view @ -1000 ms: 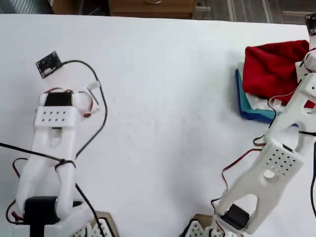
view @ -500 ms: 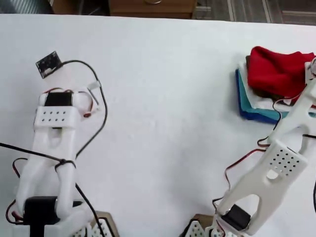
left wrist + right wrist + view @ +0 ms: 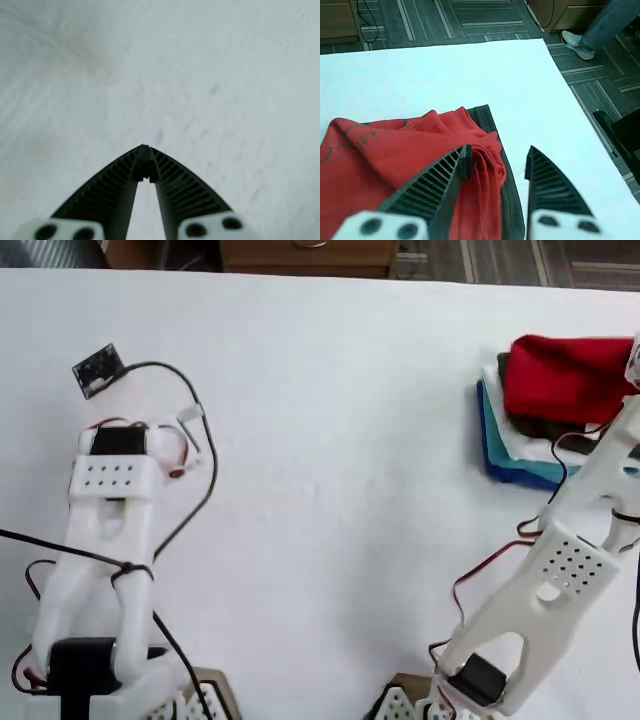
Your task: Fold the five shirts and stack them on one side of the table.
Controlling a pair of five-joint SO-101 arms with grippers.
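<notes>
Red shirt (image 3: 565, 375) tops the shirt stack (image 3: 505, 455) at the table's (image 3: 350, 440) 3 o'clock edge; lower layers mostly hidden, count unclear. Right gripper (image 3: 498, 152) spread apart over red shirt's edge, contact unclear. Left gripper (image 3: 145, 160) at 9 o'clock, tips pressed together, empty.

My white table (image 3: 340, 460) lies bare under my left gripper (image 3: 144, 149), whose closed jaws point down at it. A small black board (image 3: 98, 370) and its cable (image 3: 213, 475) are my left arm's wrist camera. Under my right gripper (image 3: 499, 150), jaws apart, the stack (image 3: 530, 430) sits near the table's corner, with its blue shirt (image 3: 492, 445) lowest on the surface.
</notes>
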